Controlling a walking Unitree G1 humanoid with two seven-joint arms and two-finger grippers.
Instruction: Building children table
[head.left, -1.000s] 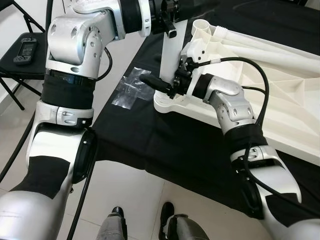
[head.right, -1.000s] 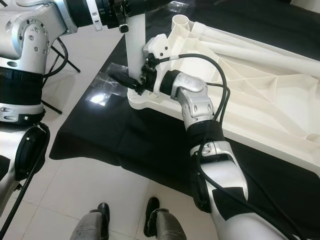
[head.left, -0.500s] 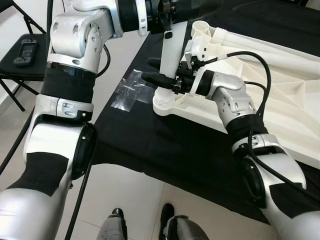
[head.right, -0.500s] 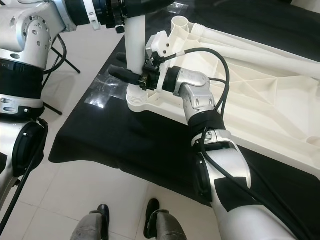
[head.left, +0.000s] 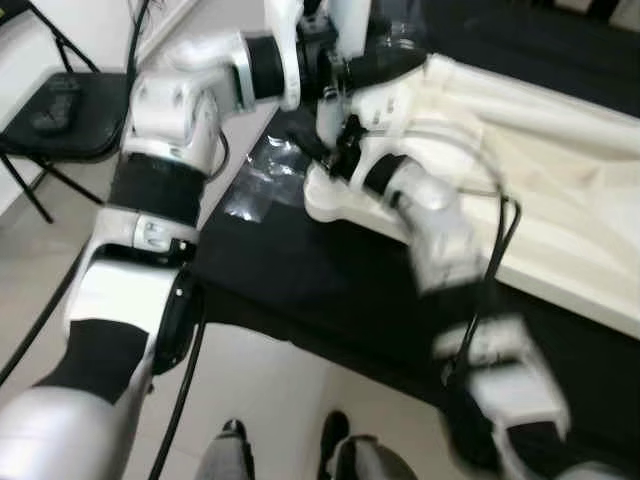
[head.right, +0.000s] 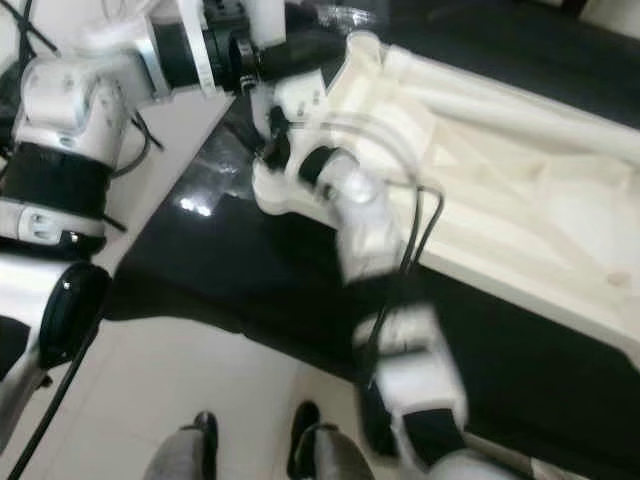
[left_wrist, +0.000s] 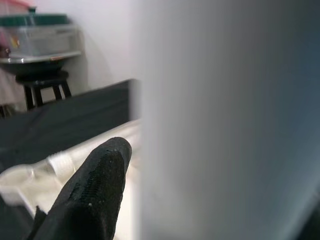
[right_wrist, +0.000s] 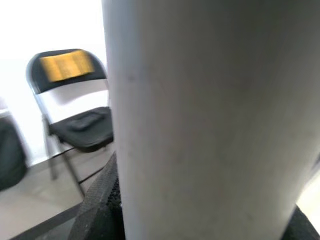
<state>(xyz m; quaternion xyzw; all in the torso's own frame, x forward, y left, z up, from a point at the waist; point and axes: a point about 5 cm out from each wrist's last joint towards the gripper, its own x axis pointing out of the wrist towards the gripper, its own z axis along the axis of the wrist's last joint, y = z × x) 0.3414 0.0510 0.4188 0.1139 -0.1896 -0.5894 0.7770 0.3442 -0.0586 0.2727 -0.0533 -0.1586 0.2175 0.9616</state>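
The white plastic tabletop (head.left: 540, 170) lies upside down on a black cloth (head.left: 300, 280). A white table leg (head.left: 350, 20) stands upright in its near left corner socket (head.left: 330, 198). My left gripper (head.left: 350, 70) is open around the leg high up, and one of its black fingers (left_wrist: 90, 195) stands clear of the leg's side. My right gripper (head.left: 325, 150) is shut on the same leg (right_wrist: 200, 125) lower down, just above the socket, with its fingers (right_wrist: 97, 210) on either side. Both eye views are blurred.
A clear plastic bag (head.left: 262, 180) lies on the cloth left of the socket. More loose white legs (head.right: 500, 100) rest on the tabletop. A black folding chair (head.left: 60, 115) stands at the far left. A person's shoes (head.left: 232, 432) are on the tiled floor near me.
The right gripper turned at the leg just above the socket. Since then the head camera has shifted and the eye views have blurred. Both grippers stay around the leg.
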